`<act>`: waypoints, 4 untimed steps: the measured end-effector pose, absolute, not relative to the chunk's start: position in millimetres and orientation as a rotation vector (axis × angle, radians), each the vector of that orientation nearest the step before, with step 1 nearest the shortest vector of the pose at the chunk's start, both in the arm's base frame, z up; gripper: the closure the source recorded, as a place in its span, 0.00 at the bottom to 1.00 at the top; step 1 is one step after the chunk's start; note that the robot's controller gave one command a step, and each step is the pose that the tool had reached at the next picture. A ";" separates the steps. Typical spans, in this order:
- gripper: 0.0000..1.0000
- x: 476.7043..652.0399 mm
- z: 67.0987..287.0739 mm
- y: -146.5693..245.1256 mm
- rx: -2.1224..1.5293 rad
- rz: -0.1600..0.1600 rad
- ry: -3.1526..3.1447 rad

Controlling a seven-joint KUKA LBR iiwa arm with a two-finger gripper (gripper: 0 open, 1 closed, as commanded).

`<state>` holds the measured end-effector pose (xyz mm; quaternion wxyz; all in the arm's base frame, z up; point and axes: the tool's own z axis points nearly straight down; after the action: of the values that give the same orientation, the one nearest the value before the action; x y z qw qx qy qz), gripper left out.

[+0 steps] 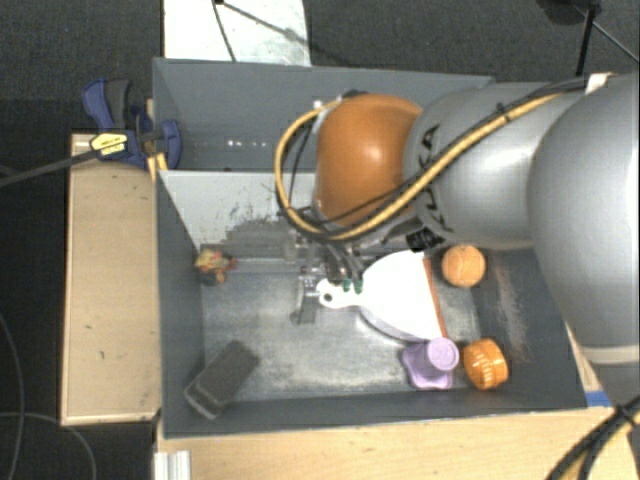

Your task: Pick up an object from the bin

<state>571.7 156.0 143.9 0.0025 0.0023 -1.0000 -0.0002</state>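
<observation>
- Silver arm leans in from the right, end effector low in the bin beside a white flat piece.
- Its opening I cannot tell.

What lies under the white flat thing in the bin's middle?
A thin orange edge shows along the right side of the white flat thing; whatever else lies beneath is covered by it.
</observation>
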 end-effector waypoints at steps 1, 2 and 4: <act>0.00 573.6 148.8 155.1 0.001 -0.003 -3.144; 0.00 563.6 104.0 107.3 0.166 -0.003 -3.143; 0.00 585.1 101.9 33.0 0.158 -0.002 -3.138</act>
<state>585.1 33.0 101.9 -0.0003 0.0502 -0.9987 -0.0006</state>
